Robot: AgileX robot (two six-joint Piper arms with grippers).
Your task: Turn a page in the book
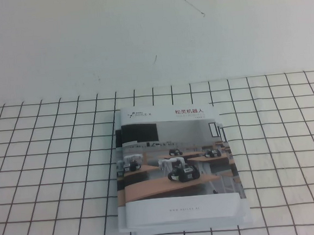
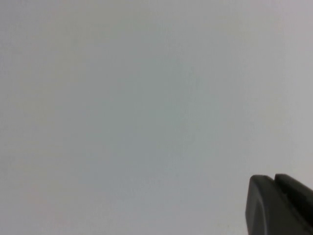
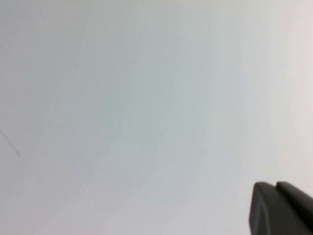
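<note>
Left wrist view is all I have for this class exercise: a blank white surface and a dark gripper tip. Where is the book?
Observer: In the high view the book lies closed on a grid-lined mat, and its cover page is flat, photo side up, not yet turned.
Operator: Is either arm near it?
Observer: No. The high view shows neither arm. The left gripper and the right gripper each appear only in their own wrist view, over plain white surface.
Operator: Is it the only booklet there?
Observer: No. Edge strips of similar booklets stick out from under it.
</note>
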